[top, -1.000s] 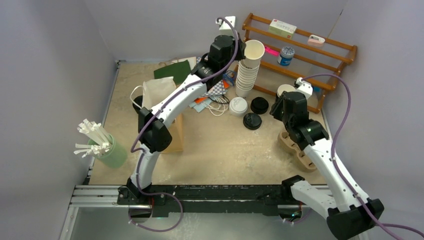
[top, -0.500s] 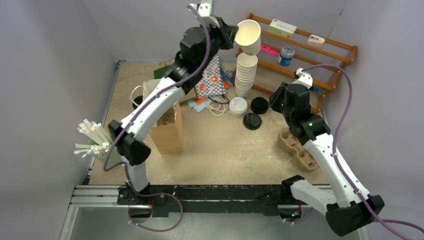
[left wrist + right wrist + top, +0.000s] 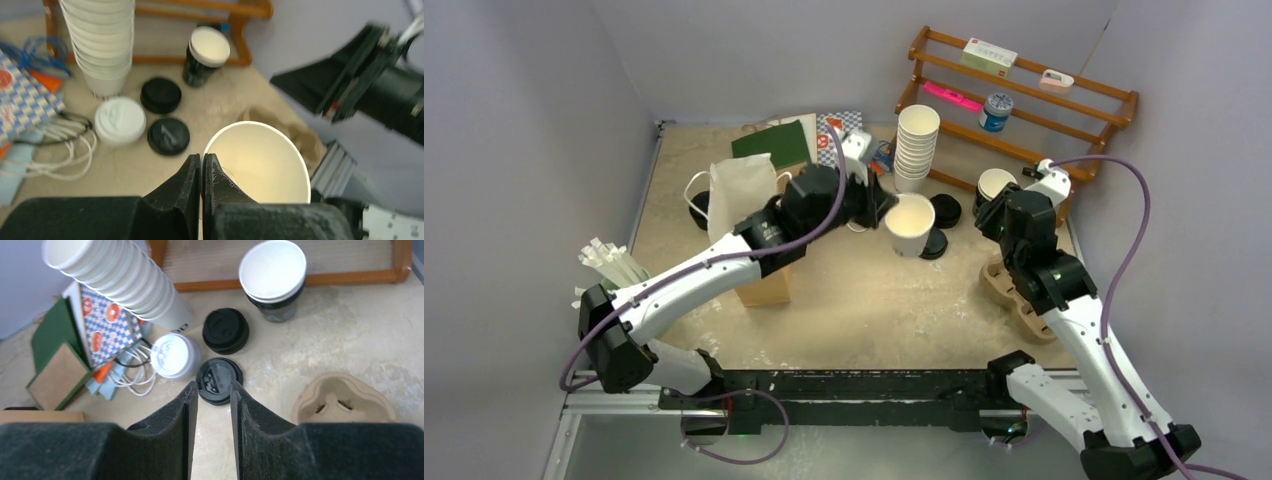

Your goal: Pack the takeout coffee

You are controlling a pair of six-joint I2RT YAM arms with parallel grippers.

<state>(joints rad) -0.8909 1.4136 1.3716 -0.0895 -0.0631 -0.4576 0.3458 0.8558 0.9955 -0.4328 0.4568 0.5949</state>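
Observation:
My left gripper (image 3: 886,207) is shut on the rim of a plain white paper cup (image 3: 911,226), one finger inside and one outside, and holds it above the table's middle. In the left wrist view (image 3: 201,161) the cup (image 3: 260,165) is open-topped and empty. No lidded cup is in view. A white lid (image 3: 172,356) and two black lids (image 3: 225,331) (image 3: 219,381) lie loose on the table. My right gripper (image 3: 212,387) is open and empty, hovering high above the table; it also shows in the top view (image 3: 996,215).
A tall stack of white cups (image 3: 916,145) stands before a wooden rack (image 3: 1114,105). A dark lidless cup (image 3: 996,185) stands by the rack. A cardboard cup carrier (image 3: 1014,290) lies at the right. A brown paper bag (image 3: 764,285), a white bag (image 3: 739,185) and a straw holder (image 3: 649,310) are at the left.
My left arm lifted one white cup off the stack, then swung it down and forward to the table's middle. My right gripper shifted slightly to the right.

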